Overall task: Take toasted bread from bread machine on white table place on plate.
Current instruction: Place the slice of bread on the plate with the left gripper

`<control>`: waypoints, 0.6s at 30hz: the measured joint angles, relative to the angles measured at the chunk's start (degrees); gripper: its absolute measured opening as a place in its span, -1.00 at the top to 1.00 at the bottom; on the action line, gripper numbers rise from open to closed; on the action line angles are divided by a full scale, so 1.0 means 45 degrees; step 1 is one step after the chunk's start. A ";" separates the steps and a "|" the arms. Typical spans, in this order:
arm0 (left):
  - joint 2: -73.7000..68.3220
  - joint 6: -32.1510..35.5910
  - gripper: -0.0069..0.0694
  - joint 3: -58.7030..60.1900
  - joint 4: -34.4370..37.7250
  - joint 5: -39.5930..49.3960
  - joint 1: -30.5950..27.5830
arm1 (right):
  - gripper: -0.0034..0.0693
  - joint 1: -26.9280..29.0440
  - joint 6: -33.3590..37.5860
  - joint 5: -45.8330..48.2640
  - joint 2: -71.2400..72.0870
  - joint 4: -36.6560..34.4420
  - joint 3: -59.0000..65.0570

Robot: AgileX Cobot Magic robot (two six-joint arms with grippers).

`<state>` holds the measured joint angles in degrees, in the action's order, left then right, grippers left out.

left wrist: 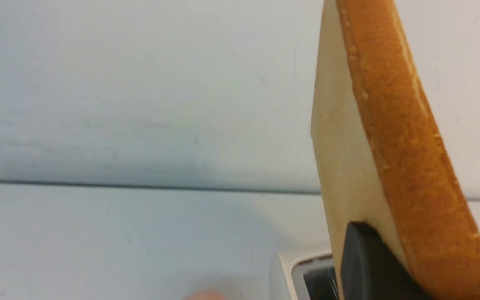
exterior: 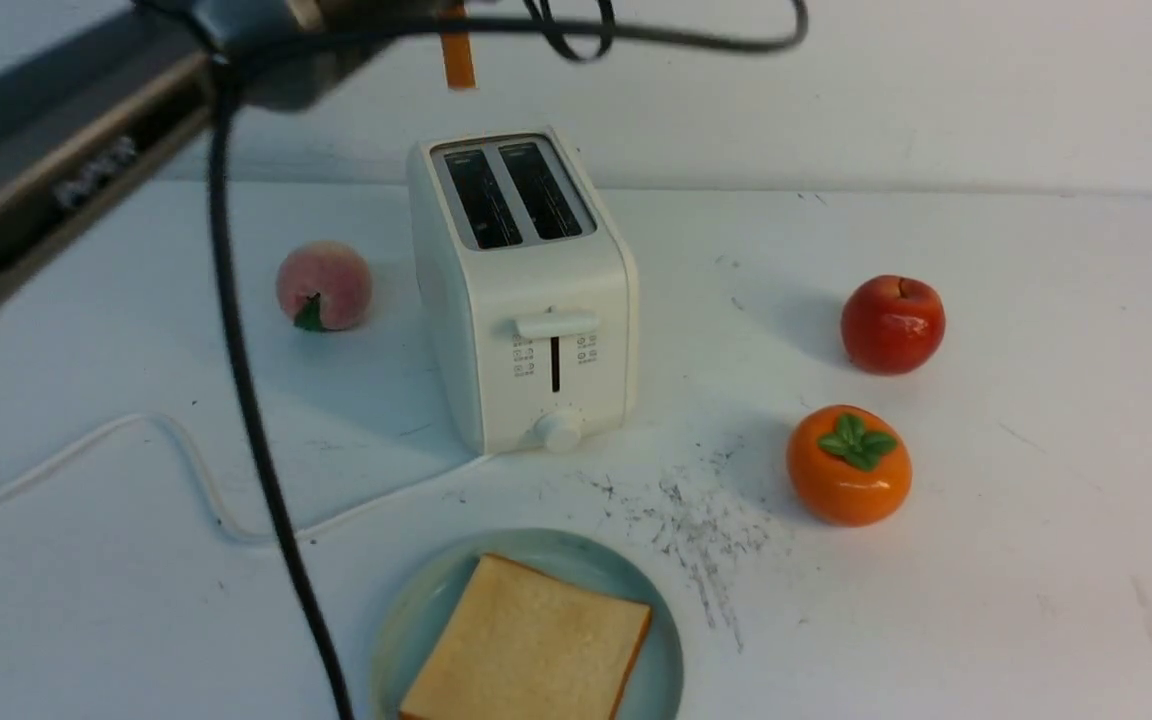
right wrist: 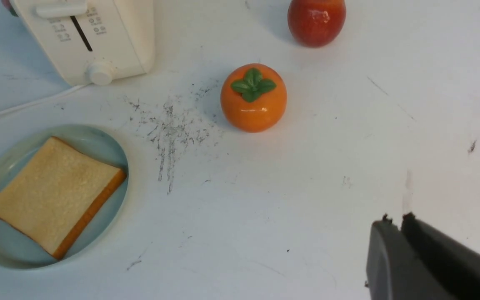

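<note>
Clamped in your left pincer (left wrist: 427,271), one toast slice (left wrist: 394,125) hangs, toaster (exterior: 526,300) beneath; another slice (exterior: 526,650) is on the plate (exterior: 666,625); right pincer (right wrist: 398,223) together.

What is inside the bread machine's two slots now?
In the bread machine, both slots look dark and empty; their deep bottoms are hidden.

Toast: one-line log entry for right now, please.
left jaws: shut on raised toast | toaster: slots empty | plate: one toast slice | right jaws: shut, empty
</note>
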<state>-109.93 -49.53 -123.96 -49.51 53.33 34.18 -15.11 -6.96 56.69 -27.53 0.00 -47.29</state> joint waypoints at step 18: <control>0.5956 0.4485 0.55 0.8381 0.9300 0.3866 0.0737 | 0.73 0.0000 0.0000 -0.0107 0.0000 0.0098 0.0393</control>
<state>-83.12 -29.35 -86.25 -7.66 70.72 37.50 -15.11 -6.96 56.20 -27.53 0.44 -45.52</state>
